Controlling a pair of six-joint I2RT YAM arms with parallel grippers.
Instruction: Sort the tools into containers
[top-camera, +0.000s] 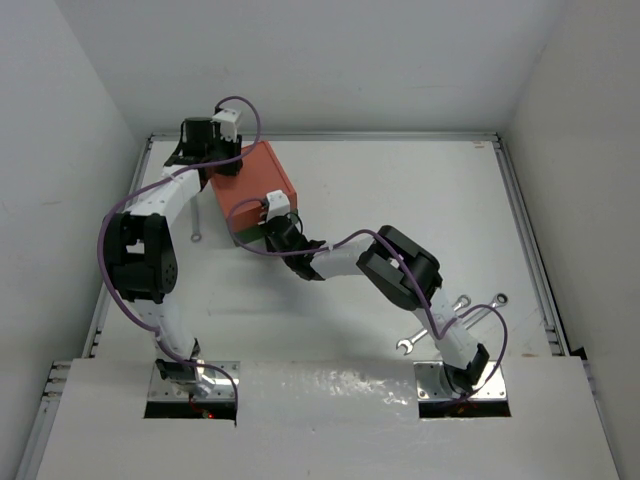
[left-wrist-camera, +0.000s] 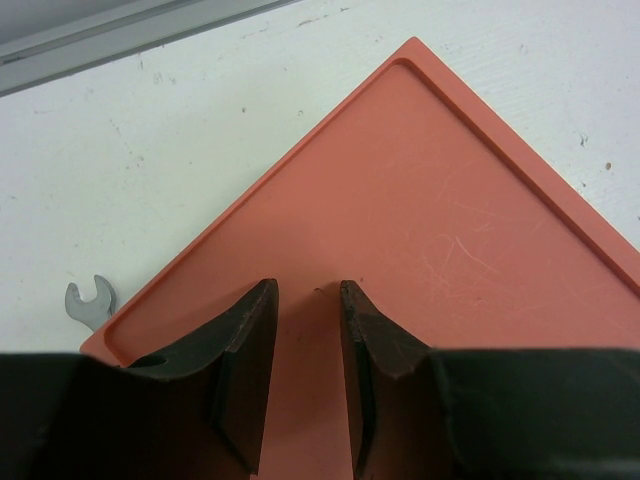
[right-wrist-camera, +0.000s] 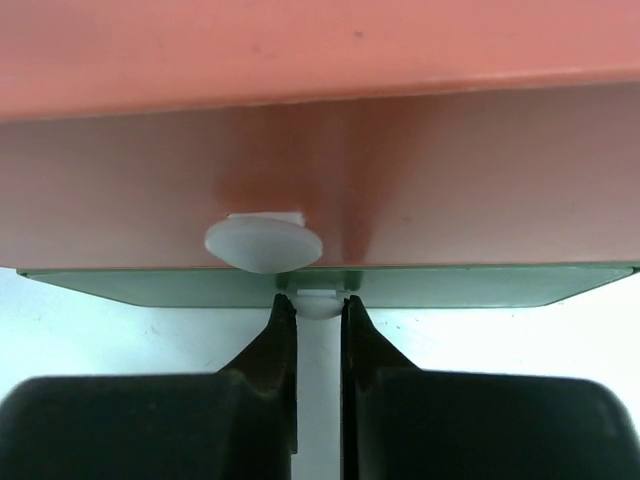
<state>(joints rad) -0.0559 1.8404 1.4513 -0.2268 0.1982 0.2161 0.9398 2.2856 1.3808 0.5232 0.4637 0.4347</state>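
My right gripper (right-wrist-camera: 318, 318) pinched the green drawer's knob (right-wrist-camera: 318, 304), frame centre; my left gripper (left-wrist-camera: 305, 345) hovered part-open, empty, over the orange box (top-camera: 262, 180). Wrenches (top-camera: 455, 315) lay lower right; none sorted yet.

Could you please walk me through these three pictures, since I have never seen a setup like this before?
The overhead picture shows two robot arms bolted at the near edge of a white table. An orange-red box sits on it, with small silver wrenches to its left and near the right arm's base.

The other two pictures come from cameras on the wrists. The left gripper hovers over the box top with its jaws slightly apart, holding nothing. The right gripper has pinched the white knob of the green lower drawer, just below the orange upper drawer's knob, probably to pull it open.
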